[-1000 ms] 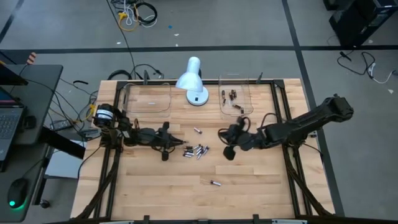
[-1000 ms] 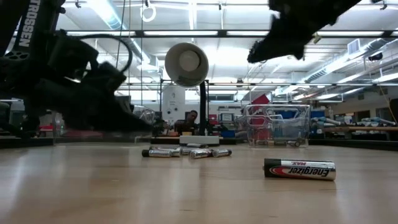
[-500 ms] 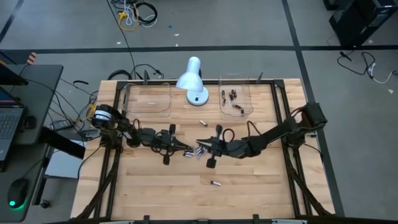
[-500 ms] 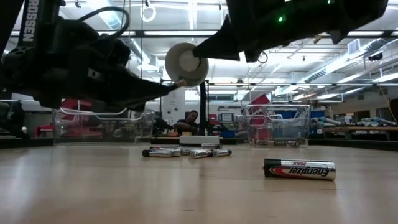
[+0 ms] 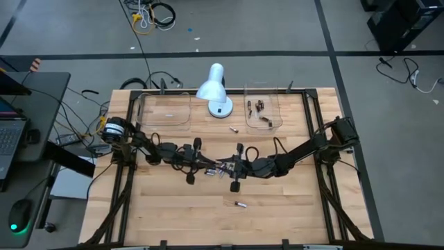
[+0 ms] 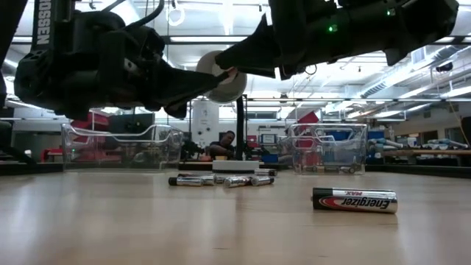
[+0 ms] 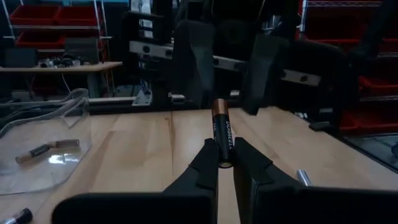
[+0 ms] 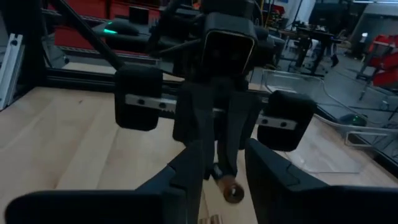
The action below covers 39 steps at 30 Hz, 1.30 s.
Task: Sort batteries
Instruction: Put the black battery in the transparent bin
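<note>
From above, the left end effector (image 5: 210, 167) and the right end effector (image 5: 223, 167) meet nose to nose over the middle of the wooden table (image 5: 277, 208), right above a small cluster of batteries (image 5: 220, 169); a lone battery (image 5: 240, 204) lies nearer the front edge, another single battery (image 5: 234, 128) lies near the white desk lamp (image 5: 214, 90), an empty clear tray (image 5: 165, 109) sits at the back left, and a second clear tray (image 5: 263, 111) at the back right holds several dark batteries; at table height, both arms hang above the surface with their tips together, the silvery cluster (image 6: 221, 179) lies on the wood beneath, and a black Energizer battery (image 6: 355, 200) lies alone in the foreground, with a seated person (image 6: 227, 143) visible far behind; the left wrist view shows the left end effector (image 7: 226, 163) closed on a copper-topped Duracell battery (image 7: 222, 133) held up off the table, pointing toward the opposing fingers (image 7: 194, 62), which stand spread to either side of its far end; the right wrist view shows the right end effector (image 8: 225, 163) with fingers parted, the copper end of that battery (image 8: 232, 191) between them without visible contact.
</note>
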{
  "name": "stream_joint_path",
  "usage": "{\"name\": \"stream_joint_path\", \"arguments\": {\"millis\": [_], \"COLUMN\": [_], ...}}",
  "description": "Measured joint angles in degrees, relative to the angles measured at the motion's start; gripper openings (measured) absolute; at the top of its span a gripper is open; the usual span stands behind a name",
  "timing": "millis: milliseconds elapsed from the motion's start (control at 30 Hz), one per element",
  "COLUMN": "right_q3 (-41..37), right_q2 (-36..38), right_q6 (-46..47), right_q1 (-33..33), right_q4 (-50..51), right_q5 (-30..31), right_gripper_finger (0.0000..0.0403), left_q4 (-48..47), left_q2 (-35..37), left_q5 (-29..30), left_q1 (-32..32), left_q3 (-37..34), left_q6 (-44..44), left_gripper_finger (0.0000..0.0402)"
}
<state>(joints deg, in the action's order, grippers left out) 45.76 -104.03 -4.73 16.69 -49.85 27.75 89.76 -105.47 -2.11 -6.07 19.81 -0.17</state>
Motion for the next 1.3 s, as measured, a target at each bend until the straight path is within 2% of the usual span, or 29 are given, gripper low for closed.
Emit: {"name": "stream_joint_path", "arguments": {"millis": [433,800,967,1300], "right_q3": [0.00,0.00,0.00,0.00], "right_q2": [0.02,0.07,0.07,0.09], "right_q6": [0.00,-0.02,0.13,0.79], "right_q1": [-0.04,-0.59,-0.67,-0.74], "right_q4": [0.20,0.20,0.18,-0.23], "right_q5": [-0.39,-0.83,-0.79,0.24], "right_gripper_finger": [0.0090,0.0019,0.0019,0.0019], "left_q4": [0.07,0.07,0.07,-0.46], "left_q2": [0.00,0.00,0.00,0.04], "left_q5": [-1.07,-1.06,-1.03,-1.20], "left_q1": [0.00,0.04,0.07,0.15], "left_q3": [0.98,0.97,0.97,0.97], "left_q6": [0.00,-0.04,-2.09,-5.04], "left_gripper_finger": [0.0017,0.0020,0.0040,0.0112]}}
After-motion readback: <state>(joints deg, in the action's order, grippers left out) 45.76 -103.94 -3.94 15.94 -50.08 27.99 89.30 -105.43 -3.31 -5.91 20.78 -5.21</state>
